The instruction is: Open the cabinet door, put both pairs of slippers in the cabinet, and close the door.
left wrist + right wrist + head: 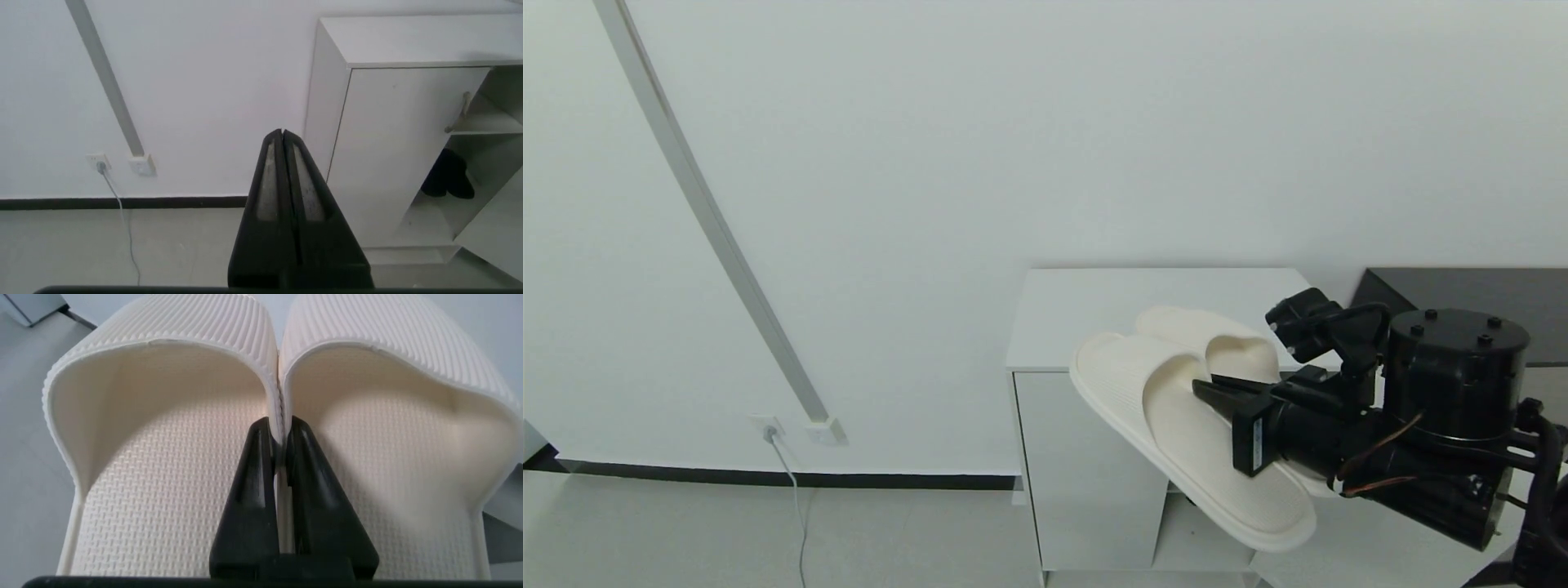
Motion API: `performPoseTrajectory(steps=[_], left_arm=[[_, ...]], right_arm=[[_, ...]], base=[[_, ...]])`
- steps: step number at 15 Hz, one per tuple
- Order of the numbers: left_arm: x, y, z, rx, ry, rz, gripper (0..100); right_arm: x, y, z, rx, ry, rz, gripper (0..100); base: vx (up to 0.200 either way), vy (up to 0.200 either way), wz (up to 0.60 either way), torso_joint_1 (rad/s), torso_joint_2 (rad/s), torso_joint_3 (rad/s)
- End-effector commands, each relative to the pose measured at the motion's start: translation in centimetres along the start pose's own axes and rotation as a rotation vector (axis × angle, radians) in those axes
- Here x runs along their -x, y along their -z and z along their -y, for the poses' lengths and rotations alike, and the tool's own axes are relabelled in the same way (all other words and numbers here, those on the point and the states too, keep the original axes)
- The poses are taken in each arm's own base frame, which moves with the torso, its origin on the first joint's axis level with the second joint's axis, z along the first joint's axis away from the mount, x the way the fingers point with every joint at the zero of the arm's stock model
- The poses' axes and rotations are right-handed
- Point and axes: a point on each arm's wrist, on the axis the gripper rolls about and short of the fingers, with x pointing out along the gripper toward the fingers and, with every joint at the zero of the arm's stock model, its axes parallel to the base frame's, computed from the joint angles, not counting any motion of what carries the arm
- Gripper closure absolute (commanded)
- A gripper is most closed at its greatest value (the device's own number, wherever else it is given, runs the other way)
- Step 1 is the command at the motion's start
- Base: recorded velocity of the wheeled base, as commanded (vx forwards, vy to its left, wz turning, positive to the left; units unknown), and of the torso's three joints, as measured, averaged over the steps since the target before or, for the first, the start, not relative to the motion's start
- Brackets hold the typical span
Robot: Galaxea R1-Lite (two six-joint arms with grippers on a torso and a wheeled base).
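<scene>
Slippers (1176, 408), a cream ribbed pair, hang in the air at about 4 o'clock in the head view, right in front of the white cabinet (1086, 457). They tilt, toes up toward 10 o'clock and heels down toward 4 o'clock. The right gripper (1201, 390) pinches the two inner walls of the pair together, and nothing else supports them. The left gripper (282, 143) has its fingers pressed together on nothing and points toward the wall beside the cabinet.

The hold looks thin. The soft walls could slide out of the pinch, or one slipper could slip free and drop. The pair is wide and slanted, so a toe or heel could catch on the closed front panel or on a shelf edge on the way in.

In the head view the slippers cover most of the open compartment at 5 o'clock, so the free space inside is hard to judge. The left wrist view shows a shelf and a dark shape (448, 175) on the floor of the compartment; whether it is the other pair, I cannot tell. The open door is cut off at the edge of that view.
</scene>
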Motion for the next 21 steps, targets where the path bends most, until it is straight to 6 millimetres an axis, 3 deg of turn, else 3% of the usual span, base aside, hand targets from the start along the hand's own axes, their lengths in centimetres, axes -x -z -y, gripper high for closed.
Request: performPoseTrajectory(steps=[1,8,15,21], left_arm=[[-0.01,0.0,0.0,0.0,0.0,-0.002,100],[-0.01,0.0,0.01,0.002,0.006,-0.002,100],[-0.01,0.0,0.01,0.002,0.006,-0.002,100],[-0.01,0.0,0.01,0.0,0.006,-0.002,100]], right_arm=[[-0.04,0.15,0.0,0.0,0.001,-0.007,100],[0.1,0.45,-0.14,0.002,-0.006,-0.016,100],[0.11,0.74,-0.41,0.007,-0.015,-0.027,100],[0.05,0.81,-0.41,0.009,-0.014,-0.03,100]], base=[[0.0,-0.2,0.0,0.002,0.01,0.002],[0.0,-0.2,0.0,0.004,0.0,0.002],[0.0,0.0,0.0,0.0,0.0,0.0],[0.0,-0.2,0.0,0.002,0.0,0.0]])
